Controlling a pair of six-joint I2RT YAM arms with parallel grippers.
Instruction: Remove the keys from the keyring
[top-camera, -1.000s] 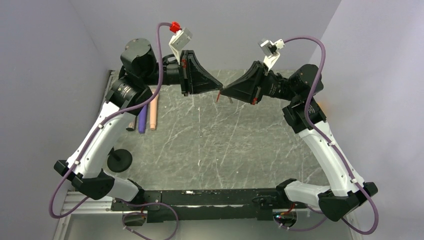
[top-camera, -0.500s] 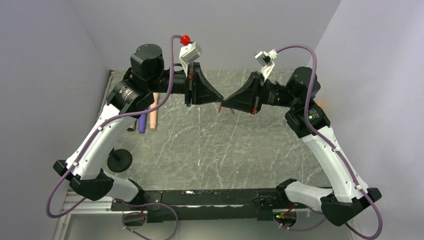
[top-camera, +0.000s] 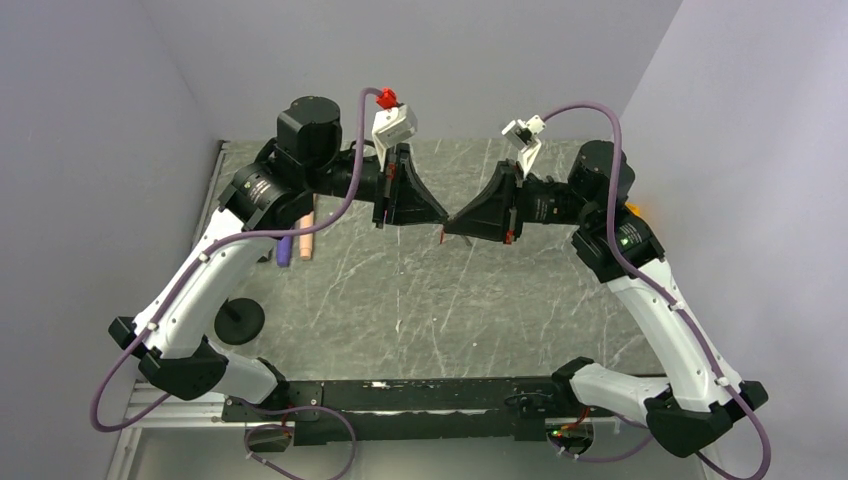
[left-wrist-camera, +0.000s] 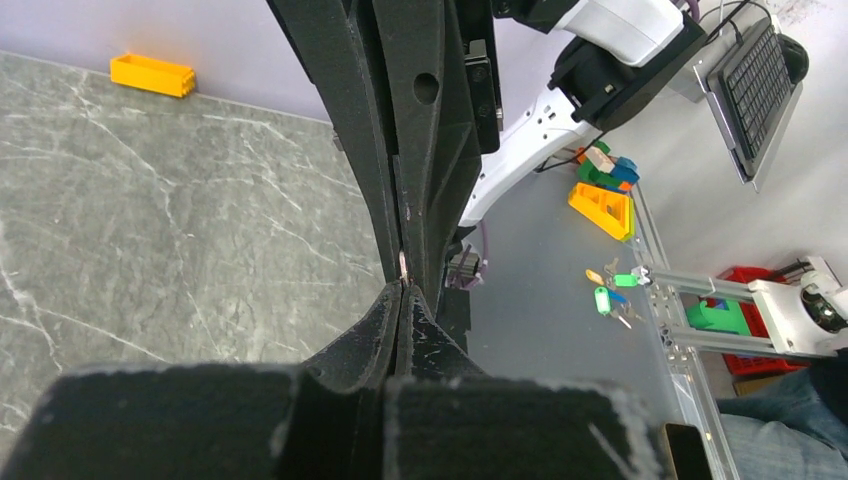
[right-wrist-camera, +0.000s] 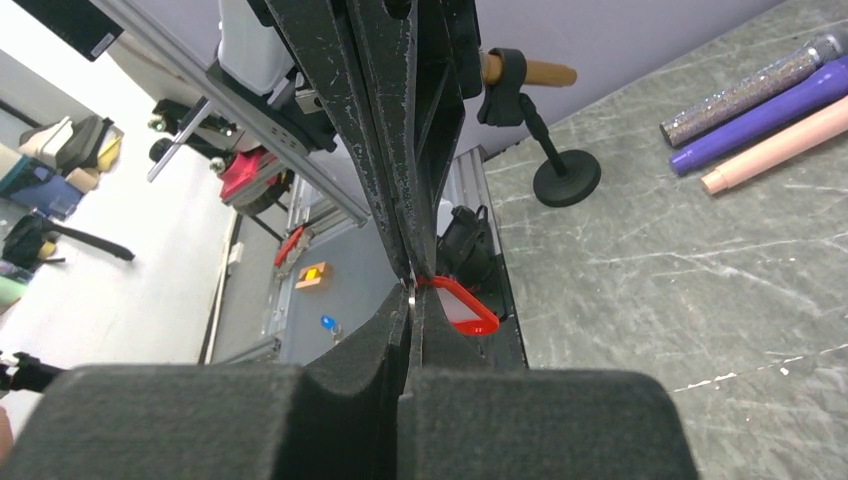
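Both grippers meet tip to tip above the back middle of the marble table (top-camera: 420, 290). My left gripper (top-camera: 445, 217) is shut, and a thin sliver of metal (left-wrist-camera: 402, 265) shows at its tips (left-wrist-camera: 402, 285). My right gripper (top-camera: 449, 222) is shut too, pinching the keyring's thin metal ring (right-wrist-camera: 411, 291). The keyring's red tag (right-wrist-camera: 465, 308) hangs free just beside the right fingertips, and shows as a red speck (top-camera: 441, 235) under the meeting point. I cannot make out any keys on the held ring.
Purple, pink and glittery pens (top-camera: 296, 243) lie at the table's left, also in the right wrist view (right-wrist-camera: 760, 100). A black round-based stand (top-camera: 238, 320) stands near the left arm. A yellow-orange box (left-wrist-camera: 152, 73) sits by the right wall.
Both grippers have shifted together toward the near side with their tips still touching. Both wrists have turned, and the arms' elbows have barely moved.
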